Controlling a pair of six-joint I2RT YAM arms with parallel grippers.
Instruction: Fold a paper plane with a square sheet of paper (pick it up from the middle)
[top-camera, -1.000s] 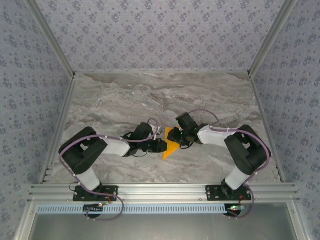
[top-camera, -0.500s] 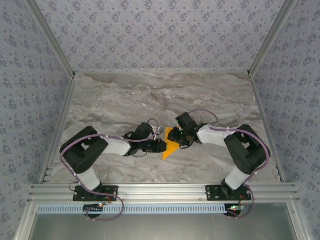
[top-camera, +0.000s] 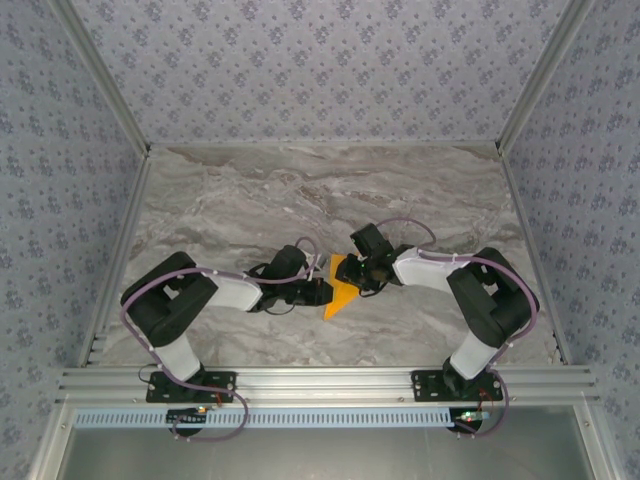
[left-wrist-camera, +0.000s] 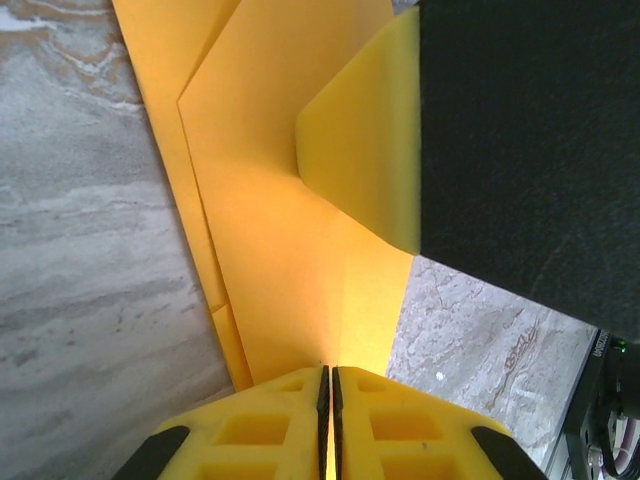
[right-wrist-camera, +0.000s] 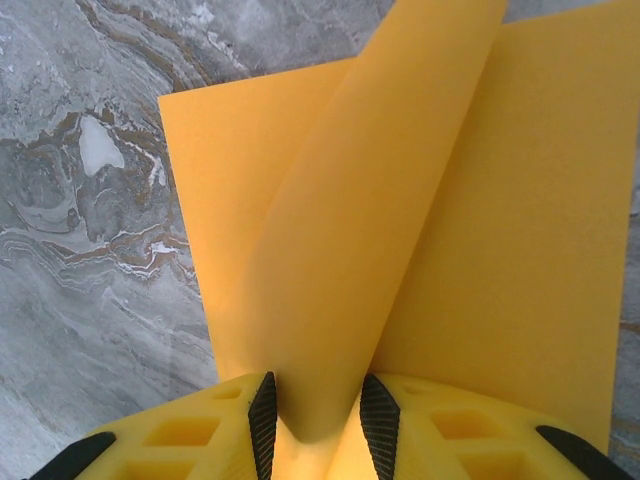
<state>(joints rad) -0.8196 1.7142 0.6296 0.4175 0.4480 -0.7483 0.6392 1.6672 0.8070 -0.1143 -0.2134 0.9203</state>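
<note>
The paper plane (top-camera: 340, 295), part folded and kite-shaped, lies at the middle of the marble counter (top-camera: 250, 200) between the two arms. Its long axis runs from far to near, and its narrow tip points at the near edge, slightly to the left. The left claw (top-camera: 322, 291) meets it from the left, its jaws pressed together on the layered paper edge. The right claw (top-camera: 357, 277) comes in from the right, its pads (right-wrist-camera: 262, 415) partly apart and pinching a raised, curled flap. The claws crowd the paper, nearly touching. Patterned walls (top-camera: 320, 60) stand well apart.
</note>
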